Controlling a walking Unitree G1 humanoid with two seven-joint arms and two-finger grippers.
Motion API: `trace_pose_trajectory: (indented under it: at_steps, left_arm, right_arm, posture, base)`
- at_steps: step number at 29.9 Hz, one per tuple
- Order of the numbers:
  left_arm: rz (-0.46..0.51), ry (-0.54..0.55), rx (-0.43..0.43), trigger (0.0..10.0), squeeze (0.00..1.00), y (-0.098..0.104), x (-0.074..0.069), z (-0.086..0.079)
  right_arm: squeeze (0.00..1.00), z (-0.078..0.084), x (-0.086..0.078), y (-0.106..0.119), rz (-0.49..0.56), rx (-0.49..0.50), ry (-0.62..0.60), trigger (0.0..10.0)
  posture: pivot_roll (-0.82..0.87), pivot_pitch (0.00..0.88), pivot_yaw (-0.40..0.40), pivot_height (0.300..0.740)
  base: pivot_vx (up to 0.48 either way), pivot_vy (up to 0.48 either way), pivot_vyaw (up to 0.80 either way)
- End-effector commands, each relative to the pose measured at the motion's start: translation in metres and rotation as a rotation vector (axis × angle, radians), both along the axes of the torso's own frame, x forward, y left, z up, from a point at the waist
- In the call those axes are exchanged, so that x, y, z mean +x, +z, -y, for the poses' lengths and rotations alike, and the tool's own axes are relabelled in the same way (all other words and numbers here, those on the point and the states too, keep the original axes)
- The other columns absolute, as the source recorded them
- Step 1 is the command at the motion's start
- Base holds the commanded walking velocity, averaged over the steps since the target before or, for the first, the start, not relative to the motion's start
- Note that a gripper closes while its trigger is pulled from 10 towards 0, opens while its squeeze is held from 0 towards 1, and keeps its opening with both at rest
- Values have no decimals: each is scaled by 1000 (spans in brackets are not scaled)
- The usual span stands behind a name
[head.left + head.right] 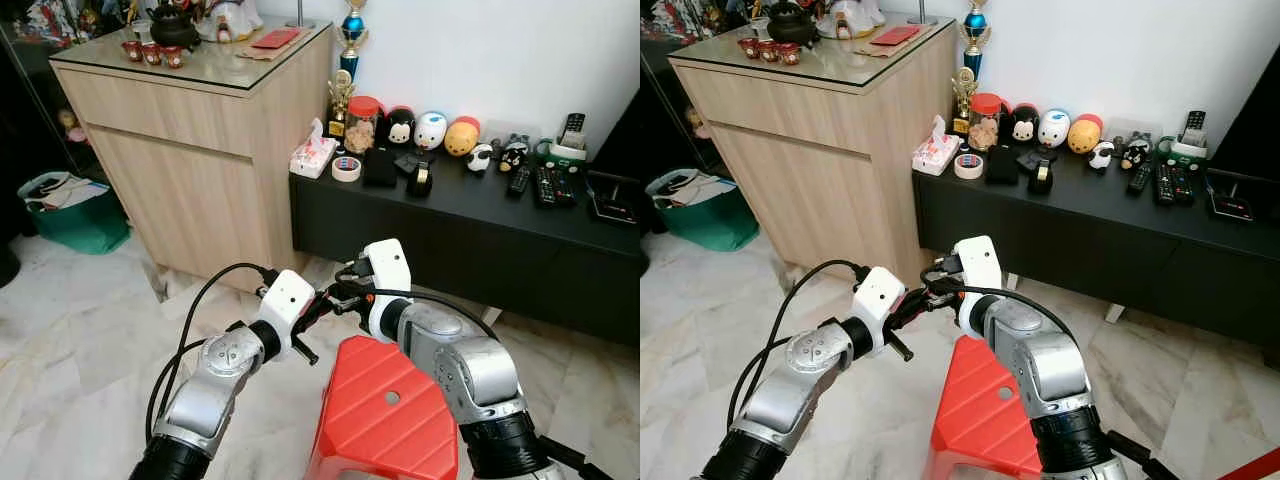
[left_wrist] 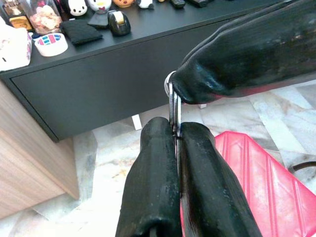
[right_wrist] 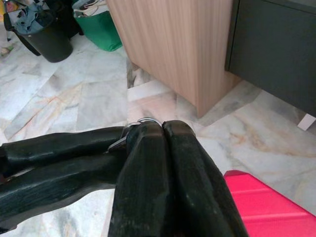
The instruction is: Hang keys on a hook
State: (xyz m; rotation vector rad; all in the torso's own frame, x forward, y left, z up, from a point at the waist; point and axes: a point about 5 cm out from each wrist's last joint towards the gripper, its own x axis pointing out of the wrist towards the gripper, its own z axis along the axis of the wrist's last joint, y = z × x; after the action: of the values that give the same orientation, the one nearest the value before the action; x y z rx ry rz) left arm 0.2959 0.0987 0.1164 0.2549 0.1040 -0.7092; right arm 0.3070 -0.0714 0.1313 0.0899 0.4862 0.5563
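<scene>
Keys (image 2: 173, 106): light, stiff metal, slippery; I hold them above the red stool (image 1: 385, 420), left hand (image 2: 176, 136) and right hand (image 3: 162, 129) both clenched on them.

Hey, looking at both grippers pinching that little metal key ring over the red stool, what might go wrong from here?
1. Both the left gripper and the right gripper pinch the thin silver metal key ring only at their fingertips; it may slip during a handover.
2. If dropped, it would likely land on the red plastic stool or bounce onto the pale marble floor.
3. The two grippers meet tip to tip, so their fingers may jam or twist the ring.
</scene>
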Motion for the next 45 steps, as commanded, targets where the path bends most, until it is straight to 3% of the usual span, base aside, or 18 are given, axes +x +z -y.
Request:
trace_pose_trajectory:
  at_steps: [1,5,6,7,8,22,23,24,25,42,43,44,45]
  left_arm:
    - [-15,-6,7,0,0,-1,-3,-4]
    - [-19,-18,9,0,0,-1,-4,-3]
    - [-22,-28,15,0,0,-1,-5,-3]
    - [-25,-36,20,0,0,-1,-6,-3]
    - [-31,-47,26,0,0,-2,-7,-4]
    - [-87,-69,64,0,0,-7,-17,-18]
    - [-88,-69,64,0,0,-7,-17,-18]
    - [-88,-69,63,0,0,-7,-17,-18]
    - [-89,-69,63,0,0,-7,-17,-18]
    - [-92,-82,60,0,0,-5,-19,-18]
    - [-85,-75,55,3255,0,-4,-18,-19]
    - [-80,-68,49,9216,0,-3,-18,-20]
    - [-75,-62,48,10000,0,-2,-17,-21]
  right_arm:
    - [1000,19,9,4,16,-7,-109,10000]
    - [1000,21,11,4,19,-10,-127,10000]
    - [776,23,12,4,25,-16,-134,10000]
    - [247,24,13,4,32,-26,-138,10000]
    - [0,28,15,4,46,-47,-151,10000]
    - [0,49,27,2,57,-83,-219,10000]
    - [514,50,27,2,58,-81,-209,10000]
    - [514,50,27,2,58,-79,-207,10000]
    - [1000,50,27,2,57,-78,-202,10000]
    - [1000,51,31,3,65,-59,-208,10000]
    - [1000,52,32,3,68,-60,-216,10000]
    - [1000,54,32,3,70,-60,-225,10000]
    - [1000,56,33,3,72,-63,-236,10000]
  posture:
    - [78,11,-43,740]
    - [81,12,-44,740]
    - [81,12,-44,740]
    - [81,12,-44,740]
    - [82,14,-43,740]
    - [89,16,-42,740]
    - [89,16,-42,740]
    - [89,16,-42,740]
    - [88,15,-42,740]
    - [89,14,-42,740]
    - [91,12,-41,740]
    - [91,12,-41,740]
    - [91,12,-41,740]
  base:
    - [0,0,0]
    - [0,0,0]
    - [0,0,0]
    - [0,0,0]
    - [0,0,0]
    - [0,0,0]
    - [0,0,0]
    - [0,0,0]
    - [0,0,0]
    - [0,0,0]
    - [0,0,0]
    - [0,0,0]
    - [0,0,0]
